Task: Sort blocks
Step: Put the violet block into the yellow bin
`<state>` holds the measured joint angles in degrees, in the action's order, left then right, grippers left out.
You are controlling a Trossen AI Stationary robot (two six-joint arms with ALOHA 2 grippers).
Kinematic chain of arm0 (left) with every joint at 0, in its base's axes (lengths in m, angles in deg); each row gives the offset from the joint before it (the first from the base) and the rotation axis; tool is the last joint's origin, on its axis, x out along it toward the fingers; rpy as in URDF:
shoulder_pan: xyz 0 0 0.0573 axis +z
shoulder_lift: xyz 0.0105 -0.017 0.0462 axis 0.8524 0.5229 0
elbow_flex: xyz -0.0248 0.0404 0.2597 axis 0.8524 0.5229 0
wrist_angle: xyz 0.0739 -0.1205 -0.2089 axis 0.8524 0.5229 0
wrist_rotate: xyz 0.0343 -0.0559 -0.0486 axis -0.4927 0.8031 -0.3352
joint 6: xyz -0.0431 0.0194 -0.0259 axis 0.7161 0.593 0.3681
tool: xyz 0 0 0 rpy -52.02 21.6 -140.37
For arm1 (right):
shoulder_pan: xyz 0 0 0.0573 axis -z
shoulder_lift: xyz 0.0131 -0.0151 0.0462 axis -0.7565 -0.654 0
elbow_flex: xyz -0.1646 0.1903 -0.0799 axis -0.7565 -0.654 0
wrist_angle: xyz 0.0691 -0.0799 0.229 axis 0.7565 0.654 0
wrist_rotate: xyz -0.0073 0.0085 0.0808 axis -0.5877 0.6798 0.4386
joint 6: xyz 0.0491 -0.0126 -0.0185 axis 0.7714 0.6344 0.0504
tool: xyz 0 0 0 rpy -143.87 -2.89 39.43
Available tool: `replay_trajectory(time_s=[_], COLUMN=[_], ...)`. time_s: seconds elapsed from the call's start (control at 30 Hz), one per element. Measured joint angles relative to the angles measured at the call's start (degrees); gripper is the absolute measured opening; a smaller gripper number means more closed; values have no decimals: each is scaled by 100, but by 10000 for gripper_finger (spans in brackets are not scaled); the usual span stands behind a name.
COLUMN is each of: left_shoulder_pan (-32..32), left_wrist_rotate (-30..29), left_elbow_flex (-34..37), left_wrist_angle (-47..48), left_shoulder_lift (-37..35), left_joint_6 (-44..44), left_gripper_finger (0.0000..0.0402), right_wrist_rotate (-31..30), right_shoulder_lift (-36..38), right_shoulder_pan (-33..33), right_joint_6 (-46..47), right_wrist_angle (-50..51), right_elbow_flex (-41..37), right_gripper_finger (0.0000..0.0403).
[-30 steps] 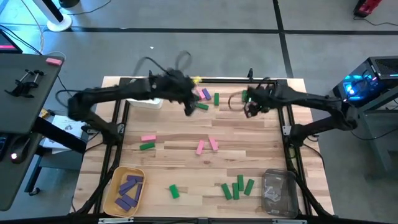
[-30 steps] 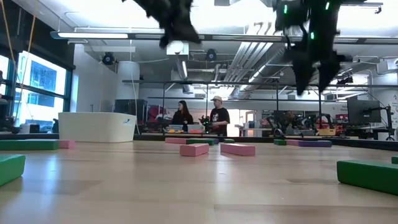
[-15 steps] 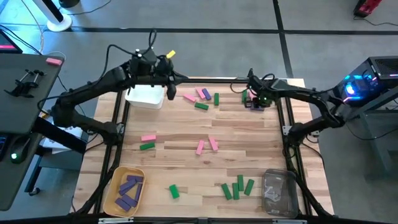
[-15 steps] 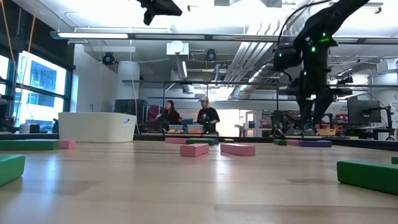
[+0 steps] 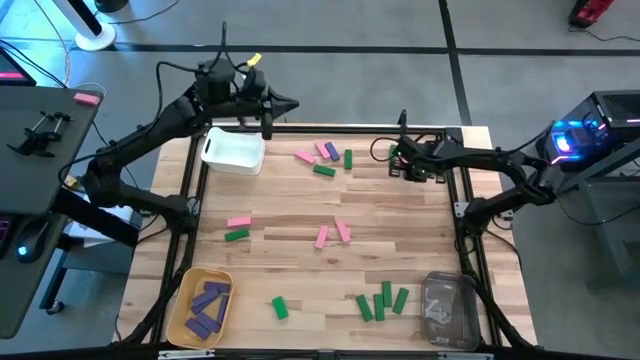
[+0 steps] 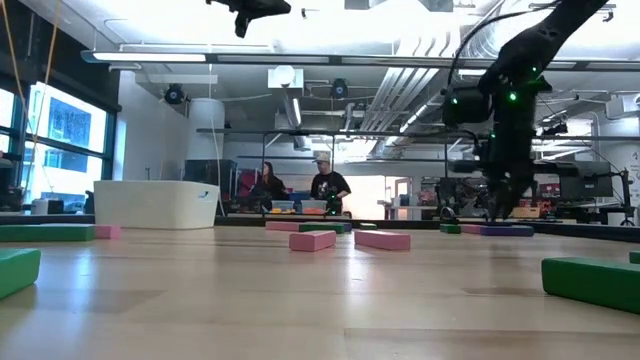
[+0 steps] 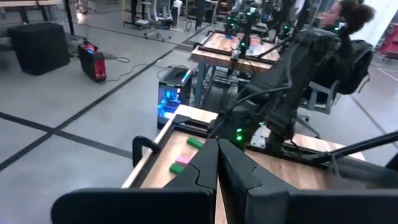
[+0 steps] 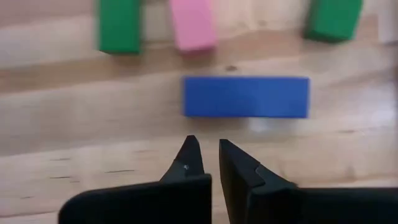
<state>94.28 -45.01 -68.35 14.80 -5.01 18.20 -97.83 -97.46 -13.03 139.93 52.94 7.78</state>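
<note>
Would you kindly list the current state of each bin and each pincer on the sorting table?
White bin: upright, looks empty.
Yellow bin: holds purple blocks.
Clear bin: contents cannot be told.
Left pincer: shut, holding nothing, raised past the table's far edge.
Right pincer: shut, empty, low near a purple block.

Left gripper [image 5: 290, 104] raised, fingers closed; right gripper [image 5: 393, 160] low, fingers closed, empty.

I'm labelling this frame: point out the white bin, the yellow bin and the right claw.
white bin [image 5: 233, 153], high view, inner floor.
yellow bin [image 5: 186, 292], high view, left rim.
right claw [image 8: 211, 153], right wrist view, between fingertips.
</note>
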Motion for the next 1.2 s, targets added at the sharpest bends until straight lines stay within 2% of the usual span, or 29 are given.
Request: replay_trajectory(time_s=[0.1, 0.33, 0.53, 0.73, 0.97, 1.2], left_shoulder_pan=[66, 99, 99, 94, 62, -200], left_wrist_rotate=[1, -1, -2, -2, -4, -19], left_elbow_flex=[0, 0, 0, 2, 2, 4], left_wrist_angle=[-8, -94, -76, -76, -34, -41], left_shoulder_lift=[0, 0, 0, 2, 2, 2], left_joint_6=[-9, -12, -12, 56, 364, 695], left_gripper_finger=[0, 0, 0, 0, 0, 0], right_wrist_rotate=[-333, -700, -608, -853, -359, 400], right_shoulder_lift=[2, 1, 1, 5, 14, 9], right_shoulder_pan=[33, 262, 301, 286, 119, -832], right_joint_6=[110, 330, 456, 486, -536, -1416], right_wrist_angle=[70, 34, -225, -367, -444, -785], right_elbow_flex=[38, -98, -330, -466, -460, -460], right_gripper_finger=[0, 0, 0, 0, 0, 0])
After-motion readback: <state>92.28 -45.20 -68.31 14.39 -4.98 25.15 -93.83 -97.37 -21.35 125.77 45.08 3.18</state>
